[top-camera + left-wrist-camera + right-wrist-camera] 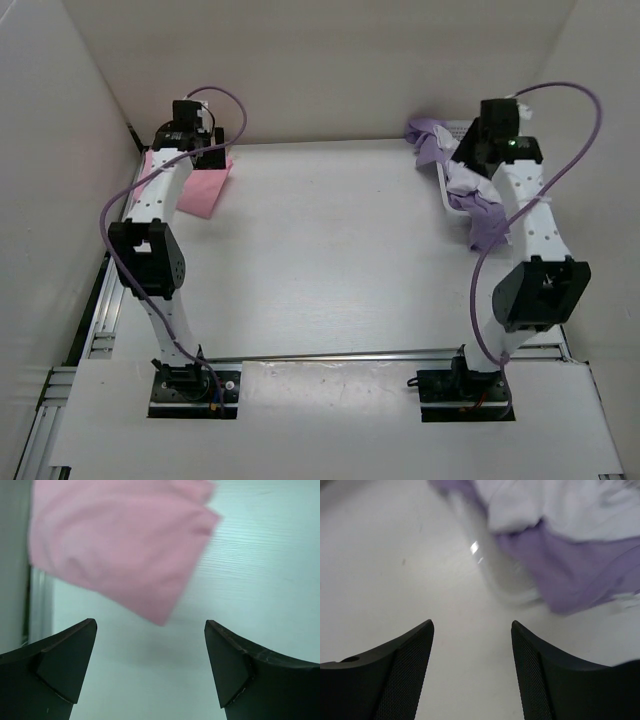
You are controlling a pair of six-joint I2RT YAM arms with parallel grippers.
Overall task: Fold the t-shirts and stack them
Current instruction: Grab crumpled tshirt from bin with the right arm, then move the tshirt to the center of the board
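Shirts in view, three. One pink t-shirt [205, 185], lying flat at the far left of the table [330, 260] in what looks like a folded rectangle, with no other shirt on or under it that I can see. One white t-shirt [560, 505] and one lavender t-shirt [490, 225], both bunched and unfolded in the basket [449, 200] at the far right, the lavender spilling over its rim onto the table. A tan shirt: none visible from any view. Baskets, one. Arms, two. Left gripper [150, 625]: fingers spread wide, nothing between them, poised just short of the pink shirt's near edge and not touching it. Right gripper [472, 625]: fingers apart, empty, hovering over bare table just beside the basket and the hanging lavender cloth. Progress, as judged: one shirt folded and set down as the start of a stack; at least two left to pull out, fold and place on the pink one. Roughly a third done at best.
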